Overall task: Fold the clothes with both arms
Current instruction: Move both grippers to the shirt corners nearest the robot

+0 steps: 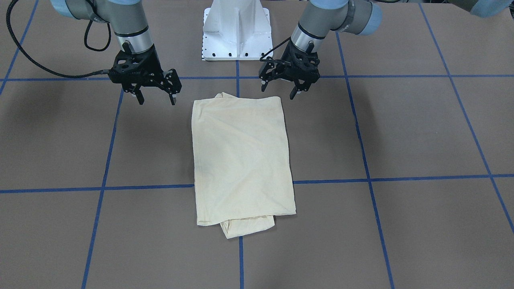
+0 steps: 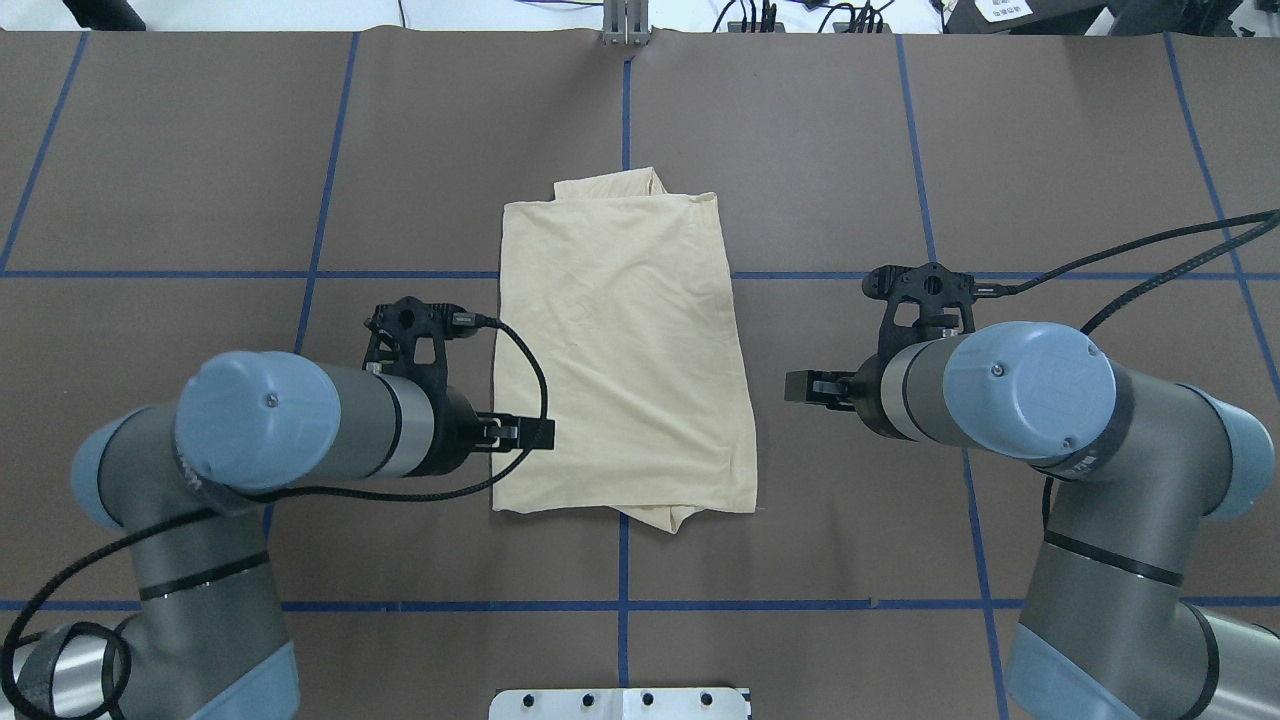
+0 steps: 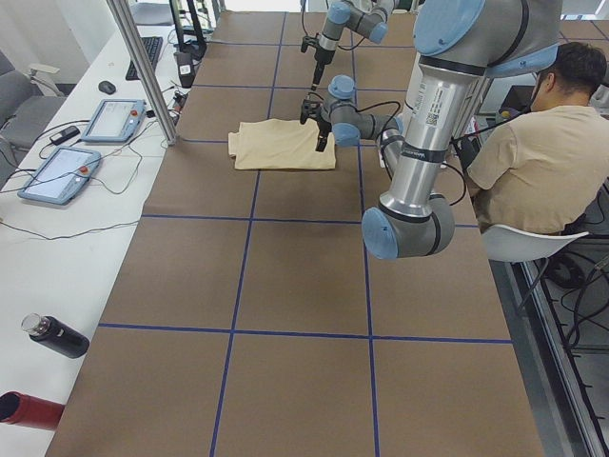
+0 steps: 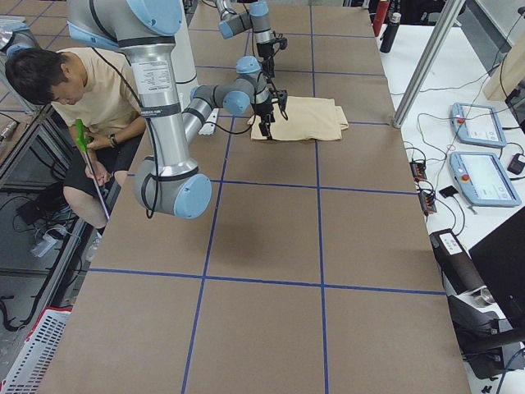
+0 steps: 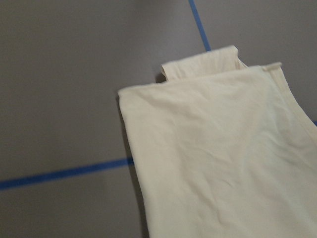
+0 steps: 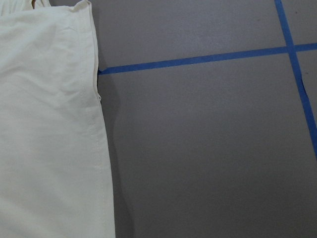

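While hovering near the robot-side end of the shirt (image 1: 243,160), touching none of it. Seeing left gripper (image 1: 279,90) with fingers spread, empty, by one corner; same for right gripper (image 1: 156,98) by the other corner, spread and empty. Got the shirt folded to a plain rectangle, flat on the brown table (image 1: 421,132), mid-table across a blue tape line (image 1: 401,178), tucked layer poking out at each short end
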You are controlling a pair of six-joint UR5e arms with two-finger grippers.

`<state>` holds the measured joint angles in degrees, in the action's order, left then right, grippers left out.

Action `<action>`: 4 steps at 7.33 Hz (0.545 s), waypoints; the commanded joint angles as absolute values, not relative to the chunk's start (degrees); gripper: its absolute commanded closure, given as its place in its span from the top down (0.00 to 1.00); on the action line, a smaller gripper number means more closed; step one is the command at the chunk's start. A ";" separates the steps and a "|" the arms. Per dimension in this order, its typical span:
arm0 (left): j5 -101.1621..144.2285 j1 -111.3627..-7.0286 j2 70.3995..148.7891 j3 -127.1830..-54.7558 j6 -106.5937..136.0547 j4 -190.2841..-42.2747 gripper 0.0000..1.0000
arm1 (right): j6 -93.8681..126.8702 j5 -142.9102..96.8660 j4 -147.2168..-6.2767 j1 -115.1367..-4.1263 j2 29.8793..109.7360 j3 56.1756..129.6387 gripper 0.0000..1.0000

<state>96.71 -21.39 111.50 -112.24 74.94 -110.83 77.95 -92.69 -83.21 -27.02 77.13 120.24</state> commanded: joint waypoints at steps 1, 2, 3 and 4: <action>94.13 -16.27 110.30 -110.24 79.09 -110.57 1.00 | 78.40 -91.76 -79.19 -26.98 80.16 120.24 1.00; 94.13 -16.17 111.00 -107.87 79.10 -110.74 0.97 | 78.40 -91.67 -79.19 -26.90 80.16 120.23 1.00; 93.78 -16.26 111.09 -107.41 79.10 -110.74 0.90 | 78.40 -91.67 -79.19 -26.89 80.16 120.23 1.00; 93.78 -16.17 111.18 -106.97 79.01 -110.83 0.85 | 78.40 -91.58 -79.19 -26.89 80.16 120.15 1.00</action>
